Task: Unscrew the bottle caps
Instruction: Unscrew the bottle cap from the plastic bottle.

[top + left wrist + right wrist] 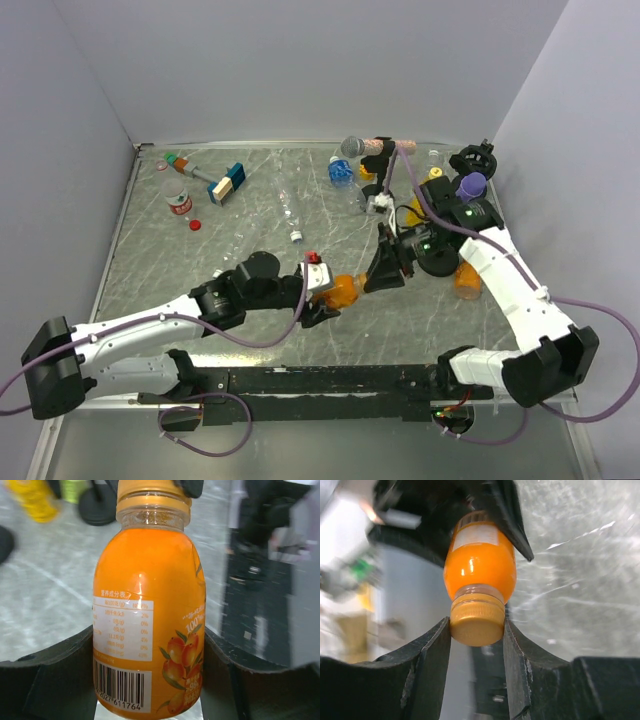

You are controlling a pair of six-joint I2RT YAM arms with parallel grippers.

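arms (140, 330): white shells, black joints | cables (262, 344): purple, looping | wrist light (428, 243): green, possibly an LED

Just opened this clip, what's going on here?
The left gripper holds a squat orange bottle sideways by its body, mid-table. The right gripper has its fingers closed on the orange cap, which sits on the neck, so the unscrewing is not finished. Other bottles lie at the back, and a loose red cap lies at the left.
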